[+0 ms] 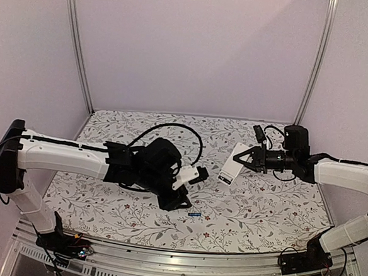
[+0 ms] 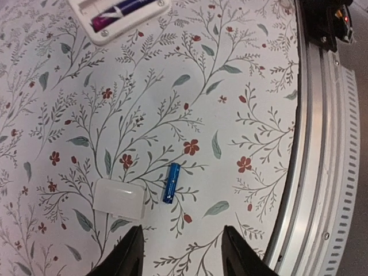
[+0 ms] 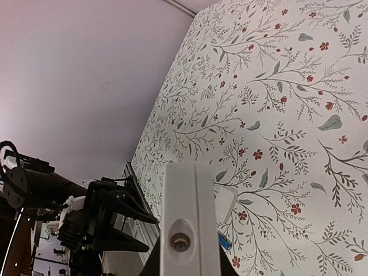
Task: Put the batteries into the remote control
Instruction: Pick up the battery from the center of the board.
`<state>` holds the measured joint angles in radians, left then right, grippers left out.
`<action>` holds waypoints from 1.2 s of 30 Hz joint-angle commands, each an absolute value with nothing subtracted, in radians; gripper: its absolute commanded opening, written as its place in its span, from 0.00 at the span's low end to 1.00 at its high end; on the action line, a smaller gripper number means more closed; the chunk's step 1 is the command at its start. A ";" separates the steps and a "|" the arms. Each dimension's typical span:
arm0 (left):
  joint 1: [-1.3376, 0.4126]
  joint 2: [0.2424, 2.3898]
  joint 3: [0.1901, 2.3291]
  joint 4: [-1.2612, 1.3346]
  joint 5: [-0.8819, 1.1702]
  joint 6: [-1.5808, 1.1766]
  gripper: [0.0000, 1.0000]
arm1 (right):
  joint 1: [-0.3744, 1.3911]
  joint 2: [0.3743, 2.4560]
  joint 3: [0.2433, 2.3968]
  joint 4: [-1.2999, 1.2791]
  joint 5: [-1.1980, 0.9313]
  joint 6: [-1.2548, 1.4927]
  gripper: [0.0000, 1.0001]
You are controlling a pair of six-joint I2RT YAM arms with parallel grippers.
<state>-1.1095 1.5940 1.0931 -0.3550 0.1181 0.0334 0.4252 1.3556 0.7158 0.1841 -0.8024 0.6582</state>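
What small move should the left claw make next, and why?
Probably lower the left claw onto the blue battery and close. The claw is open and empty, with the battery loose on the table just ahead of it, next to the white cover. The right claw holds the remote control, whose compartment already shows one battery.

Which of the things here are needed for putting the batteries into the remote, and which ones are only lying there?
For the job:
- remote control, held by the right gripper
- dark battery, already in its compartment
- blue battery, loose on the table

Only lying there:
- white cover piece, beside the blue battery
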 commanded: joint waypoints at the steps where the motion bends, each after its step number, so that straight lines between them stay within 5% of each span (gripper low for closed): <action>1: -1.138 1.700 1.144 -0.434 0.116 0.176 0.45 | 0.398 1.313 0.672 0.184 -0.828 0.644 0.00; 24: -1.142 1.990 1.275 -0.384 0.092 0.386 0.29 | 0.322 1.284 0.598 0.169 -0.892 0.621 0.00; 36: -1.156 2.027 1.293 -0.427 0.070 0.406 0.12 | 0.321 1.309 0.606 0.172 -0.909 0.627 0.00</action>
<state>-1.1423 2.0144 1.2804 -0.3885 0.0856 0.3920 0.3252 1.2976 0.6064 0.1627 -0.8791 0.6312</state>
